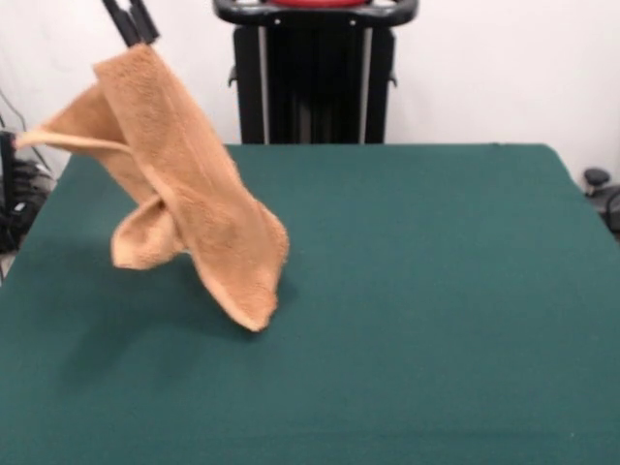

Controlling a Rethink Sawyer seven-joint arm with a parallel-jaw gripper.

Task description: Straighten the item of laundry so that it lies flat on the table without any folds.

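Orange-tan terry towel (pixel 184 194) hangs bunched from the hand (pixel 134 24) at eleven o'clock, black fingers pinching its top corner, its low tip just reaching the green desk (pixel 436 291). To do this well, I judge, drag toward three o'clock while lowering slowly, so the folds pull out before release.

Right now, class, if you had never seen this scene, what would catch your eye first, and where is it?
First, the orange-tan towel hanging in the air at the left, crumpled and folded on itself, its lowest corner near or just touching the table. The black gripper pinches its top edge in the upper left corner. Then the broad dark green tabletop, filling the rest of the front view.
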